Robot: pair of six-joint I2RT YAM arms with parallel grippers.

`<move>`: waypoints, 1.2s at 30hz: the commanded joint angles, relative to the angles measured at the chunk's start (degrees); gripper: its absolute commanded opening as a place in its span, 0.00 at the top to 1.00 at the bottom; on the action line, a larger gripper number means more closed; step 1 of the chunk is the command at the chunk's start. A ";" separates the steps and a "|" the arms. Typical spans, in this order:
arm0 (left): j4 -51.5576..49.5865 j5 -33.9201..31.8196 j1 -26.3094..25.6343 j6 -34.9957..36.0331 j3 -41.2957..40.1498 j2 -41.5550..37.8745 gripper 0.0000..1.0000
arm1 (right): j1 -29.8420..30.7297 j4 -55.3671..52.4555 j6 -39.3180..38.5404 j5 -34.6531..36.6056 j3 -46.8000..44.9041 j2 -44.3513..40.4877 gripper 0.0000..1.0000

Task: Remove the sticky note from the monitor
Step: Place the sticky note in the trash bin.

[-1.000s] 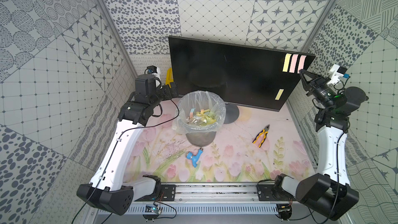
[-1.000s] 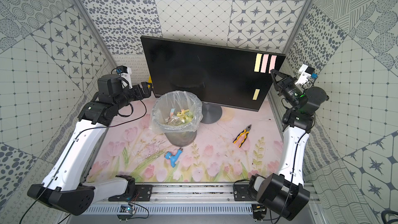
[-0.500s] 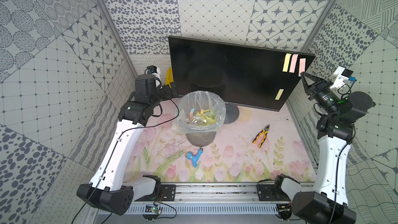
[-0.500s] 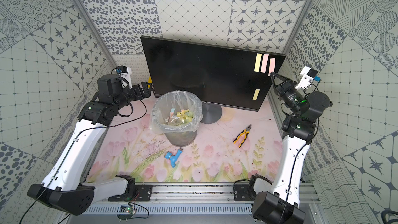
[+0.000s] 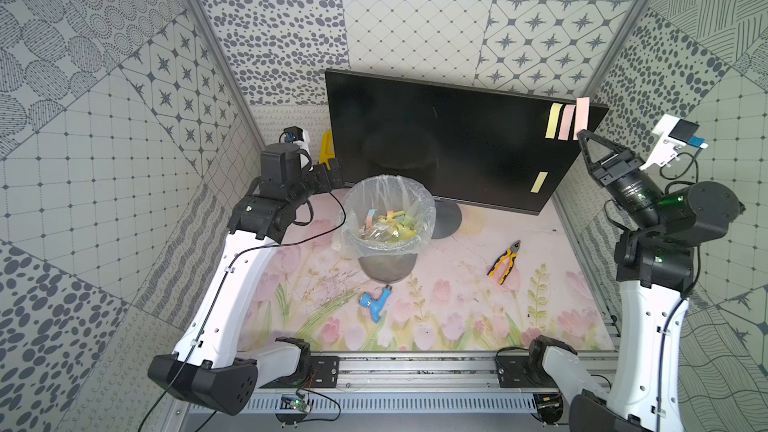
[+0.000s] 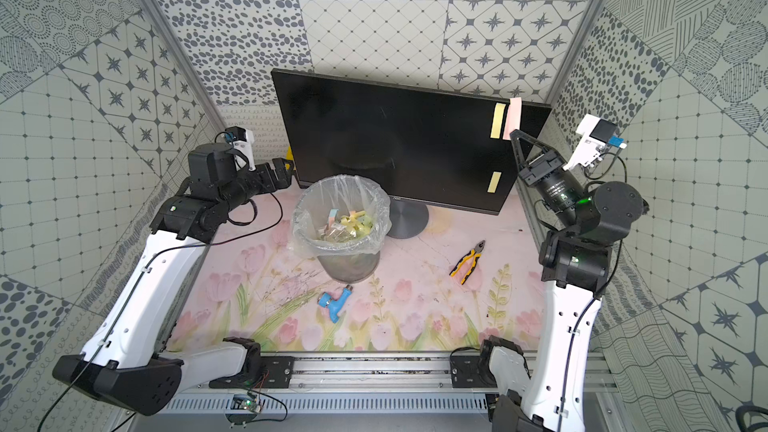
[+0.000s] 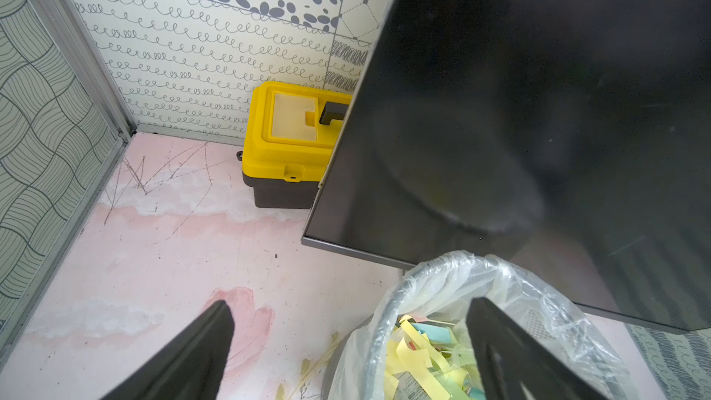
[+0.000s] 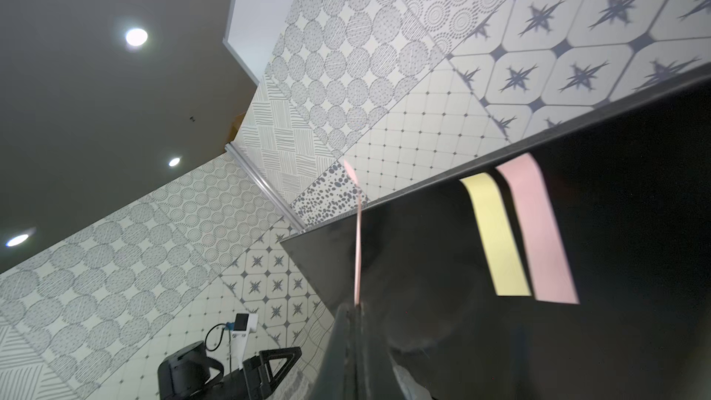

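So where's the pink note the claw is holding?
In both top views, the pink note sticks up from the shut right claw on the robot's right, by the monitor's top corner, beside two stuck notes.

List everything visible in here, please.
flat black monitor on round grey stand: one, black, back of table.
paper sticky notes on screen: three, two yellow, one pink, toward right arm.
loose pink sticky note: one, pink, in right gripper.
grey waste bin with clear liner: one, grey, before monitor.
yellow-handled pliers: one, yellow-black, on table.
blue plastic fitting: one, blue, near bin.
yellow toolbox: one, yellow, behind monitor.
left gripper: one, black, open.
right gripper: one, black, shut.
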 commanded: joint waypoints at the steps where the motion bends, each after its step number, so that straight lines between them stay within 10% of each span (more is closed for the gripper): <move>1: 3.99 1.13 0.19 1.23 0.65 0.15 0.01 | 8.53 -5.94 -11.33 3.23 3.68 2.00 1.00; 14: 3.10 0.49 0.19 0.77 -1.30 -1.41 0.01 | 46.45 -26.17 -40.18 24.34 16.38 16.45 1.00; 36: 2.16 -0.84 0.19 0.48 -3.16 -3.33 0.01 | 64.64 -44.04 -55.60 39.47 27.99 37.69 1.00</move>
